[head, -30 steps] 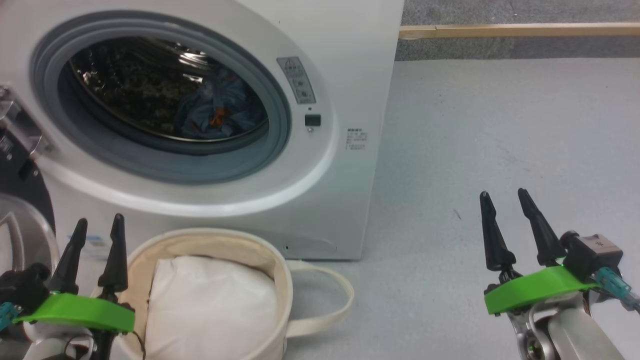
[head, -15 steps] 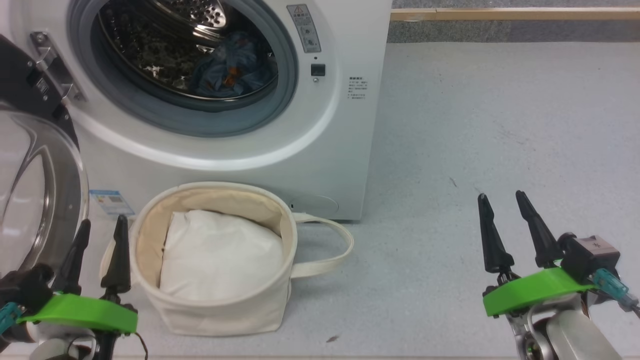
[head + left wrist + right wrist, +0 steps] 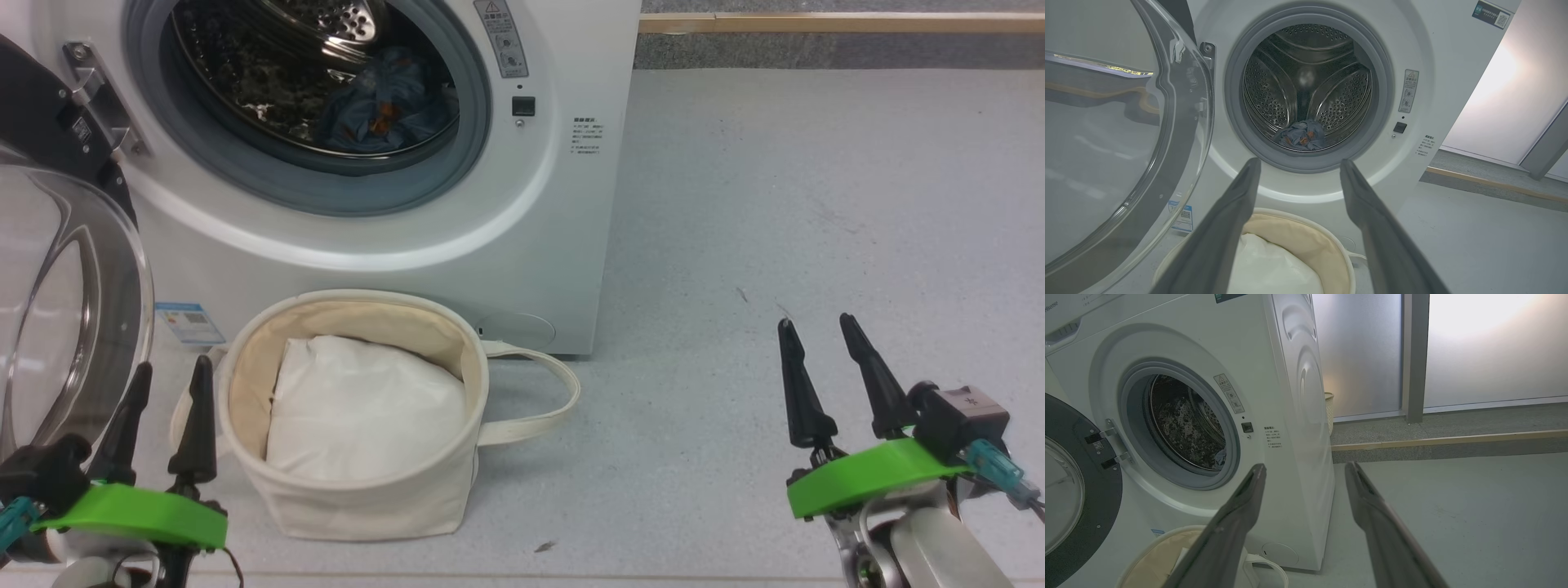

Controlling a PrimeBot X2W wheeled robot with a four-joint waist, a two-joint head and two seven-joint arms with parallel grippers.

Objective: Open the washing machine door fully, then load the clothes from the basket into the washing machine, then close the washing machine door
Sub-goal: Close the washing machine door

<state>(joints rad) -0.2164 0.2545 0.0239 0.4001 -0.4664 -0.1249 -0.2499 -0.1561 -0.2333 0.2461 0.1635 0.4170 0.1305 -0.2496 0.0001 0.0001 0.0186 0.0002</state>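
Observation:
The white washing machine [image 3: 555, 212] stands ahead with its door [image 3: 73, 294] swung open to the left, black rim and clear bowl facing me. Blue clothes [image 3: 384, 102] with orange marks lie low in the steel drum, also the clothes [image 3: 1300, 136] in the left wrist view. The cream basket [image 3: 367, 506] sits on the floor below the opening and holds a white cushion [image 3: 359, 408]. My left gripper [image 3: 174, 365] is open beside the basket's left rim, holding nothing. Far to the right over the floor, my right gripper [image 3: 816, 320] is open with nothing in it.
Grey floor [image 3: 775, 204] stretches right of the machine to a wooden strip [image 3: 841, 23]. A small blue label [image 3: 189, 322] sits low on the machine's front. One basket handle [image 3: 539, 408] loops out to the right. Frosted glass panels [image 3: 1474, 355] stand behind.
The head camera has shifted, so the machine now sits higher in view and the whole basket shows. Both grippers keep their places in view, open as before.

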